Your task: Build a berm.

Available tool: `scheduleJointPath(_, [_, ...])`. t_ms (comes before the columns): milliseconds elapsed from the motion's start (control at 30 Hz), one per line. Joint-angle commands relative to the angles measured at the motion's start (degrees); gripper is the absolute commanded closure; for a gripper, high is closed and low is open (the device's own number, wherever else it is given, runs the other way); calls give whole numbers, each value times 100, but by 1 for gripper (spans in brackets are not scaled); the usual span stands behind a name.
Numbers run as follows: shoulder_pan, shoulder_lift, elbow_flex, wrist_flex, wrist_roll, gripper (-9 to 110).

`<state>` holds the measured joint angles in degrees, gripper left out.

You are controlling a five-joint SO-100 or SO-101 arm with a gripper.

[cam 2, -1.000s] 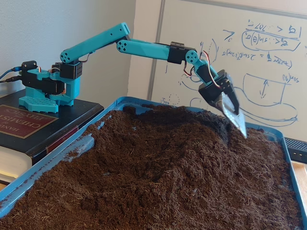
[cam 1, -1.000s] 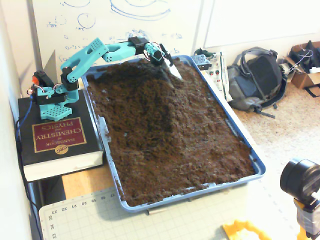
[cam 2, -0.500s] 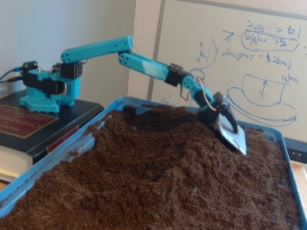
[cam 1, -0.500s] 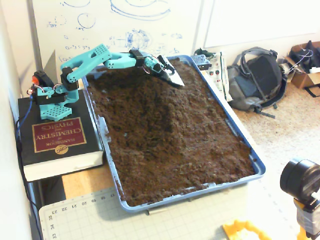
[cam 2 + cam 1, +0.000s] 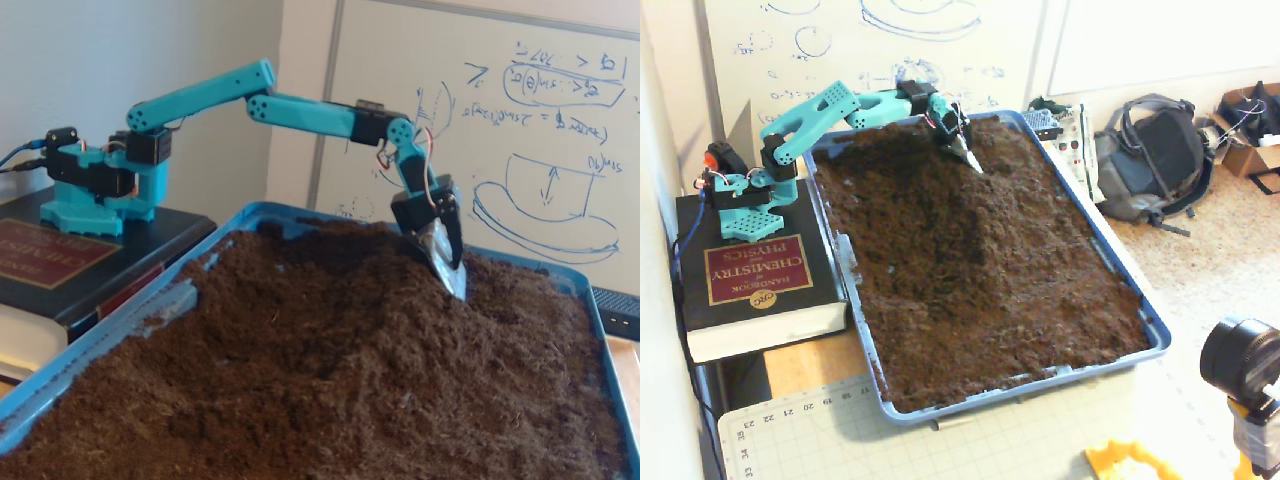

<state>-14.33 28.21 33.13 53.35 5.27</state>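
1. because the job is to heap soil into a ridge, the whole blue tray point(image 5: 1155, 335) is filled with loose dark soil, and the berm point(image 5: 975, 225) shows as a raised hump running from the upper middle of the frame down toward the centre; in the other fixed view it is the crest point(image 5: 330, 300) across the middle.
2. the teal arm point(image 5: 820, 108) stands on a thick book point(image 5: 755, 275) at the left edge, which i judge lifts its base above the tray rim so it can reach down over the soil.
3. the gripper point(image 5: 962, 150) carries a flat silvery blade point(image 5: 445, 258) like a small shovel, pointing steeply down, its tip touching or just in the soil at the berm's far end, near the top of the frame.
4. whether the jaws are wide or narrow i cannot tell; the blade hides them.
5. that steep tilt suits digging in and dragging soil toward the ridge, a likely next step.
6. a whiteboard point(image 5: 520, 120) stands behind, and a backpack point(image 5: 1155, 155) lies on the floor at the upper right, clear of the work.
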Motion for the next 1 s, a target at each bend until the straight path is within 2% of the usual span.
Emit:
scheduleJointPath(0, [-79,694,-132,448,-18,101])
scheduleJointPath(233, [-70,1318,334,721,-9,101])
scheduleJointPath(700, [229,3322,984,360,70,101])
scheduleJointPath(967, [1169,2918,466,-1556,-35,101])
